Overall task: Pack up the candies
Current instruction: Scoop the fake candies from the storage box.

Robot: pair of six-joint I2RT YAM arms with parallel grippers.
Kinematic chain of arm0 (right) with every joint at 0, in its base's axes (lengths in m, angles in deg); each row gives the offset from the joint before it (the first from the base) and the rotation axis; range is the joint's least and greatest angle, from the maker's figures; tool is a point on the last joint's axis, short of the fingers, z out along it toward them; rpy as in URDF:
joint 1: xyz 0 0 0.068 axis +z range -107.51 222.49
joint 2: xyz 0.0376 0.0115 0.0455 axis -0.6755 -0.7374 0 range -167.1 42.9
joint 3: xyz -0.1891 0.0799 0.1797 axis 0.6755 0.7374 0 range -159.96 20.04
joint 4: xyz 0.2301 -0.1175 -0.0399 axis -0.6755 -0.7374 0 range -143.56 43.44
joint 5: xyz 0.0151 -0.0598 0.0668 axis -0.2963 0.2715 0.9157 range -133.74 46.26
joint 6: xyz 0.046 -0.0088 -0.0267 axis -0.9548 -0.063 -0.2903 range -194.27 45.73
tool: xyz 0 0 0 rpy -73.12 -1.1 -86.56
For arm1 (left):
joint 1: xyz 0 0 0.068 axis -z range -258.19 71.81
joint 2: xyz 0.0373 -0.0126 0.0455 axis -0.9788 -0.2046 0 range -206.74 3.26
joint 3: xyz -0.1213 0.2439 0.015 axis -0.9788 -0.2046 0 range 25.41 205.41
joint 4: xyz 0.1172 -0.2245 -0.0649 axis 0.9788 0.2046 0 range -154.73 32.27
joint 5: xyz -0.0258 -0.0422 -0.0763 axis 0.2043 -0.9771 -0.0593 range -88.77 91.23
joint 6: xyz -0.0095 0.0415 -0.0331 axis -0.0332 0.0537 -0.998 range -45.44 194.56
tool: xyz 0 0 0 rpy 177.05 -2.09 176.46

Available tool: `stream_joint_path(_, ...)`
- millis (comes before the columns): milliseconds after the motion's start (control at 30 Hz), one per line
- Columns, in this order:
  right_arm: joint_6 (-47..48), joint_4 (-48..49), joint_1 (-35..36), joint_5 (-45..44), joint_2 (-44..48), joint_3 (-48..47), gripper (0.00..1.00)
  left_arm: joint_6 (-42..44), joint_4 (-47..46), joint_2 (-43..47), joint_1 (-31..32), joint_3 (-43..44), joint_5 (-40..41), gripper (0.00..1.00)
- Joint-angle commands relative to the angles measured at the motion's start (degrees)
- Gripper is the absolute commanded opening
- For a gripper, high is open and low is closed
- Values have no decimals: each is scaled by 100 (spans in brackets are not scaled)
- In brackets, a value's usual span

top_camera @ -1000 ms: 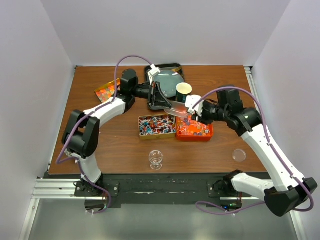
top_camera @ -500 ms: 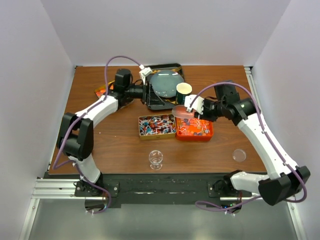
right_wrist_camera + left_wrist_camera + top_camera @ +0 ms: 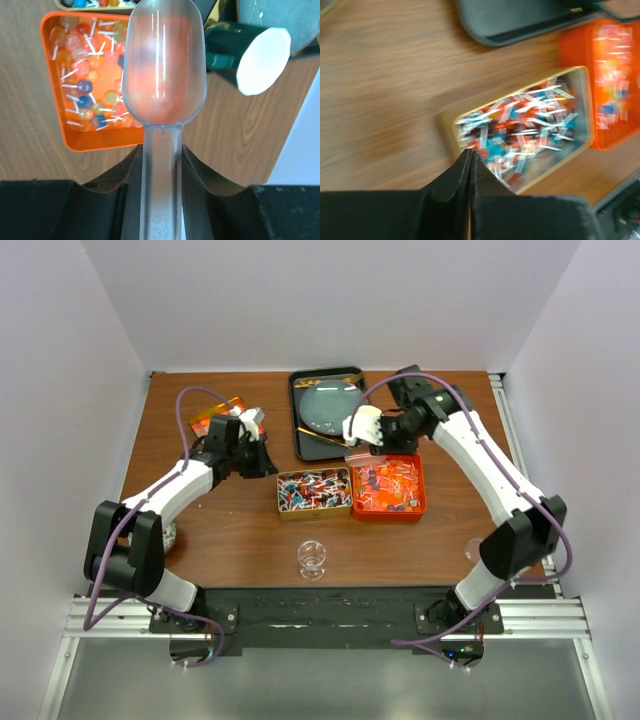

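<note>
Near the middle of the brown wooden tabletop, two shallow rectangular tins set side by side. On the left, a gold tin heaped with red, blue and dark candies on white sticks. On the right, an orange tin scattered with round multicoloured candies on thin white sticks.

Right claw clamped firmly on the handle of a clear plastic scoop, poised above the orange tin's far-left corner. Round multicoloured candies spread below and to one side of the scoop bowl, well clear of the fingers. Load in the bowl, if any: not discernible through the orange tint. Close beside the bowl, a dark green cup with a white inside.

Left claw with jaws pressed together, nothing between them. Hanging just beside the gold tin's far-left corner, the candies close ahead of its tips.

Toward the far edge, a black rectangular tray. Toward the near edge, a small clear glass cup.
</note>
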Motion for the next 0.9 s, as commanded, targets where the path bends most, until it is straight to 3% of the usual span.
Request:
stream_joint_path(0,-180,-359,396,-735,-377,-693,0,-320,179,221,-114,-255,896,0)
stream_joint_path(233,-794,-957,1292,-1719,-1133,-1230,0,-427,66,46,-123,-501,924,0)
stream_joint_path(433,-1085,-1247,1513,-2449,-1616,-1555,0,-541,-303,-60,-123,-949,1029,0)
stream_joint_path(867,-1217,-1599,1917,-2926,-2284,-1810,0,-629,-1586,-139,-114,-1776,423,0)
